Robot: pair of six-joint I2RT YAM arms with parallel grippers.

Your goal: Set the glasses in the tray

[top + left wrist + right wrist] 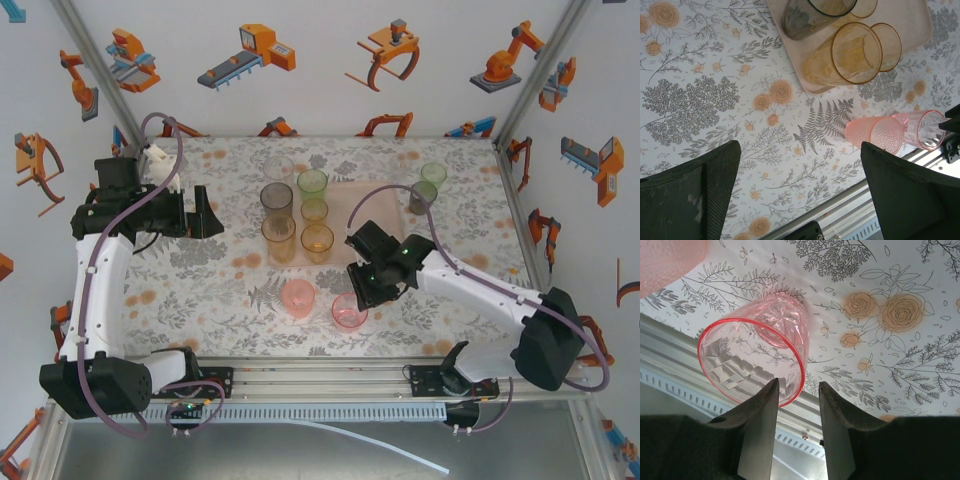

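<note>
glasses (pixel 279 235) stand partly in the tray (pixel 345 200), two pink ones on the bench (pixel 200 290) before it. from above, the right arm (pixel 470 285) stretches over the clear pink glass (pixel 348 318); its wrist view adds the rim between half-spread right jaws, unpinched. left arm (pixel 95 270) bends outward, left jaws spread wide beside the tray.

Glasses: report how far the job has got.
Done: about five glasses stand in the tray. In hand: the right gripper straddles the rim of the clear pink glass, jaws not closed. Remaining: that one, the frosted pink glass, a green and a dark grey glass right of the tray, a clear glass by its far-left corner. The left gripper hangs open.
</note>
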